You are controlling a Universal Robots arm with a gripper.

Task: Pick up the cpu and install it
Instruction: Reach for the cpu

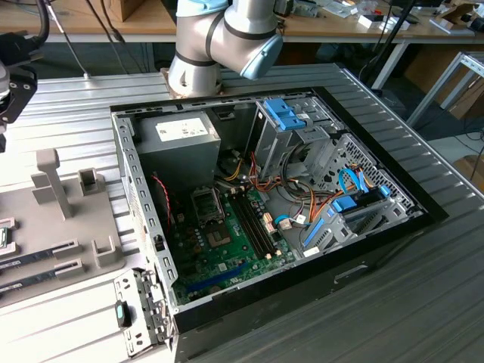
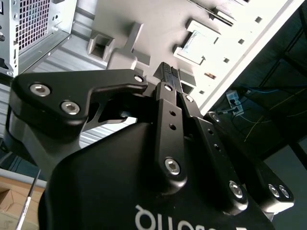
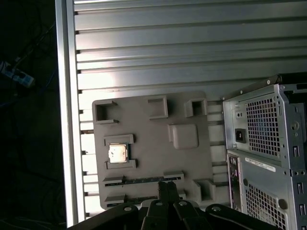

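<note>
1. Since the pincer (image 3: 166, 188) hangs above the grey holder plate (image 3: 153, 124) with its two black fingers (image 2: 165, 76) pressed together and nothing between them, I judge you are at the reaching part of the job.
2. The cpu (image 3: 117, 153) lies flat in a small square pocket of that plate, a little way off from the pincer tips and not touched by them. It is a little square with a shiny silver top and a thin green edge.
3. To do this step well, I think you should line the pincer up right over the chip and go slow. The chip is thin and sits low between raised grey lips, so there is little to grab.
4. The plate looks like dull, smooth plastic with blocky bumps, square holes and long thin slots.
5. The plate rests on the desk (image 3: 168, 43), which is ribbed silver metal with long straight grooves.
6. Just beside the plate stands the computer case (image 3: 261, 124), made of hard grey metal with walls full of tiny holes.
7. Farther off, in the exterior view, the case lies open, and the green board (image 1: 227, 257) inside carries a dark square socket (image 1: 206, 203).
</note>
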